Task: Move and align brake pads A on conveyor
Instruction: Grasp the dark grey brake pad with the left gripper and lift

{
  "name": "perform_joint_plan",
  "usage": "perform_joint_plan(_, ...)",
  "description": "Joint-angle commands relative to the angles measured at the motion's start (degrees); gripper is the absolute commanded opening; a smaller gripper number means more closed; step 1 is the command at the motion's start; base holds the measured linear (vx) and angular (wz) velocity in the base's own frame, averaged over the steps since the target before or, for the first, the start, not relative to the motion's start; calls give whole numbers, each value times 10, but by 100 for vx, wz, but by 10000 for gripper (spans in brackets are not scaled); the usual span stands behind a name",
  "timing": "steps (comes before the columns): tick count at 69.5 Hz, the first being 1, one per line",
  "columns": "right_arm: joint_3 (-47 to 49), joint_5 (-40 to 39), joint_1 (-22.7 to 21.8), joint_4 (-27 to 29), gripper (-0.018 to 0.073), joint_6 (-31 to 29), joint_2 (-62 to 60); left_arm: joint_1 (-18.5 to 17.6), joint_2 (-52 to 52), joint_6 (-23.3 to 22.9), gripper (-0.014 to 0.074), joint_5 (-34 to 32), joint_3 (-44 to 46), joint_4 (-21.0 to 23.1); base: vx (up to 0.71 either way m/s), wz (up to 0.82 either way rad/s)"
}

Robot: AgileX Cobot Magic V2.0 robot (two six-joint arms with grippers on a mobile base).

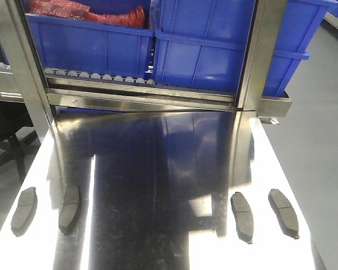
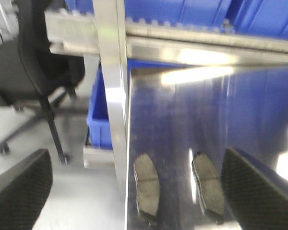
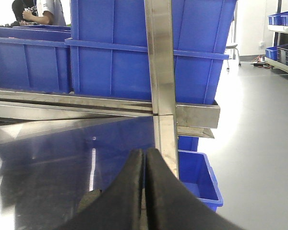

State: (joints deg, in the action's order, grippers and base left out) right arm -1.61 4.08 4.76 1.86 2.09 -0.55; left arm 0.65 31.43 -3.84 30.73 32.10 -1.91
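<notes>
Four curved grey pads [image 1: 242,216], mirror-bright steel table [image 1: 158,185]

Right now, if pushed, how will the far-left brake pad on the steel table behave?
The far-left brake pad lies flat, so it probably won't roll or tip. The steel table looks polished, so the pad likely slides easily, maybe spinning if pushed off-centre. It looks like a thin slab, so probably stiff.

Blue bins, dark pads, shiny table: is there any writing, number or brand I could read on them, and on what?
There is no readable text in any view.
Blue bins: plain walls, no label showing.
Brake pads: no marking visible on their faces; they are blurred in the left wrist view.
Steel table: only reflections.
</notes>
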Motion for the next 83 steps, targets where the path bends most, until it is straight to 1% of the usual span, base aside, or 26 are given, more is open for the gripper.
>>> perform_joint_plan(1,-3,-41,-4,-3,-3,-2,-6,0,68,20,656,-12,49,26,0,0)
perform_joint_plan(10,-3,-41,-4,-3,-3,-2,-6,0,179,53,652,6,98,70,0,0)
perform_joint_plan(15,-3,-41,-4,-3,-3,-2,-6,-5,234,56,651,12,121,75,0,0)
perform_joint_plan(23,-3,-41,-4,-3,-3,-2,-6,-16,326,56,650,38,160,75,0,0)
perform_joint_plan(42,-3,-41,-4,-3,-3,-2,-6,-15,511,16,630,129,252,79,0,0)
perform_joint_plan(47,-3,-41,-4,-3,-3,-2,-6,-15,551,13,625,128,264,79,0,0)
perform_joint_plan(53,-3,-41,-4,-3,-3,-2,-6,-15,597,-1,617,124,273,79,0,0)
perform_joint_plan(60,-3,-41,-4,-3,-3,-2,-6,-15,632,-14,608,117,274,79,0,0)
perform_joint_plan(67,-3,-41,-4,-3,-3,-2,-6,-15,652,-14,595,117,274,79,0,0)
perform_joint_plan(83,-3,-41,-4,-3,-3,-2,-6,-15,662,-14,585,116,273,79,0,0)
